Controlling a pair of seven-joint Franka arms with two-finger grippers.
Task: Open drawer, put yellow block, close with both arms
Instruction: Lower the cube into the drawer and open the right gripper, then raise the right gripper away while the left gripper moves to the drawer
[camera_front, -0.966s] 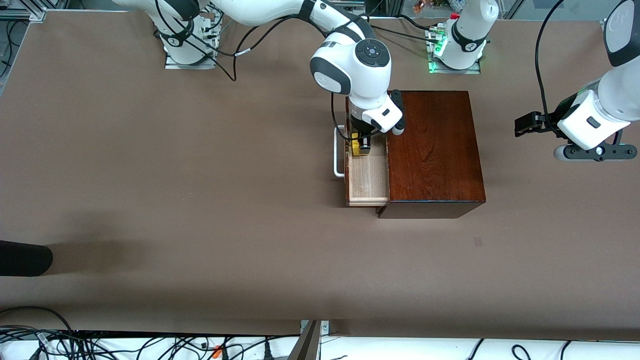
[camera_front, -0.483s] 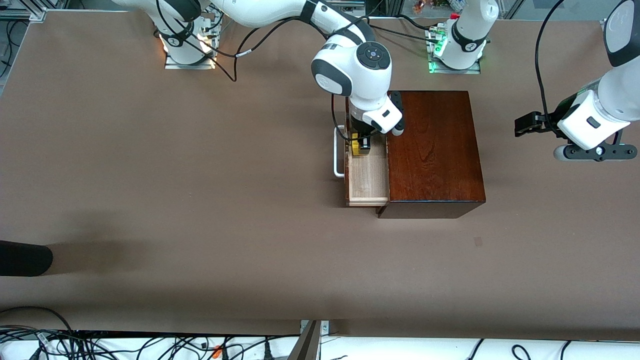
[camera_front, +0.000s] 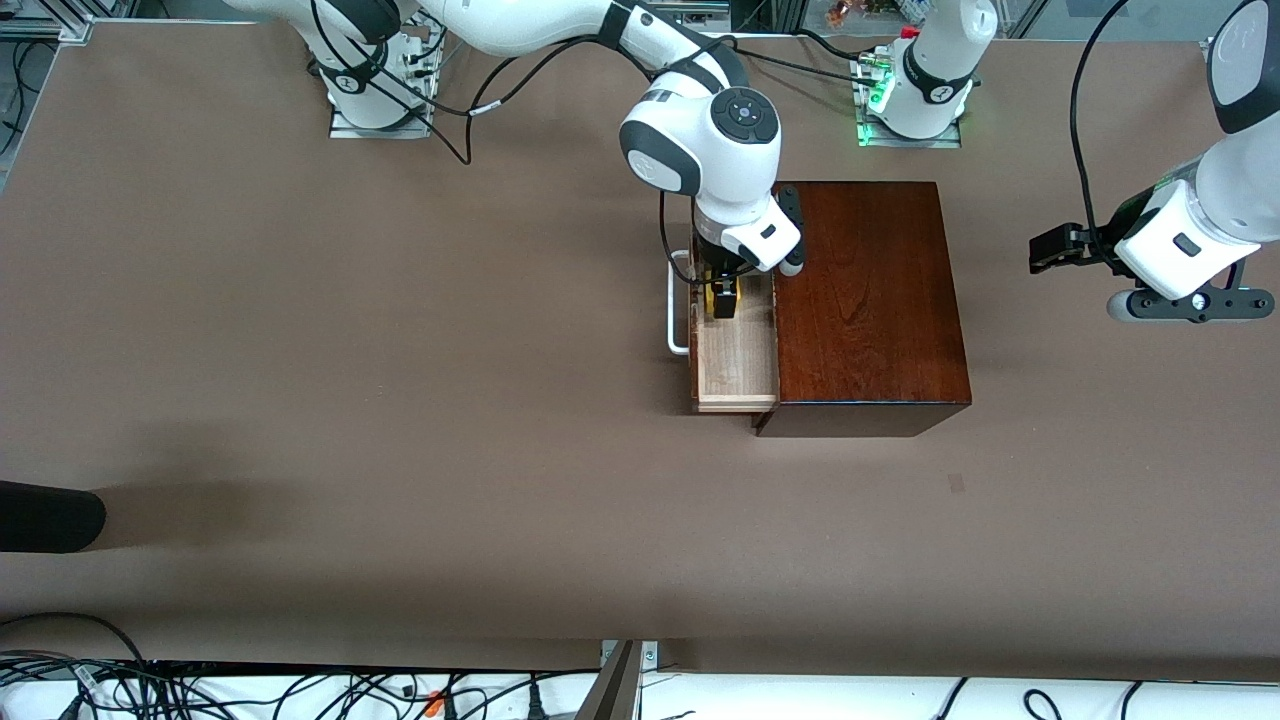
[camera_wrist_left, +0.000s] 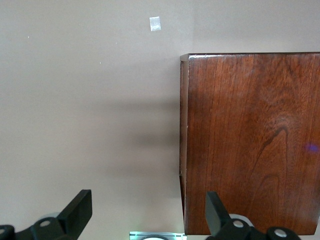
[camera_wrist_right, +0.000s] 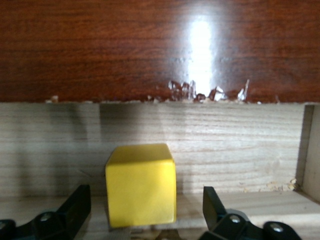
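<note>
The drawer (camera_front: 737, 360) stands pulled out of the dark wooden box (camera_front: 865, 300), its white handle (camera_front: 677, 305) facing the right arm's end of the table. The yellow block (camera_wrist_right: 141, 184) rests on the drawer's pale floor near its inner wall. My right gripper (camera_wrist_right: 145, 200) is open around the block, with a gap on each side between the fingers and the block. From the front the block (camera_front: 717, 300) peeks out under the right gripper (camera_front: 722, 298). My left gripper (camera_front: 1055, 250) waits open and empty above the table, beside the box (camera_wrist_left: 250, 140).
A dark rounded object (camera_front: 50, 515) juts in at the table's edge toward the right arm's end. A small pale patch (camera_front: 956, 484) marks the table nearer the front camera than the box. Cables lie along the near edge.
My right gripper's fingers have spread apart and let go of the yellow block, which now sits in the drawer. The left arm has not moved.
</note>
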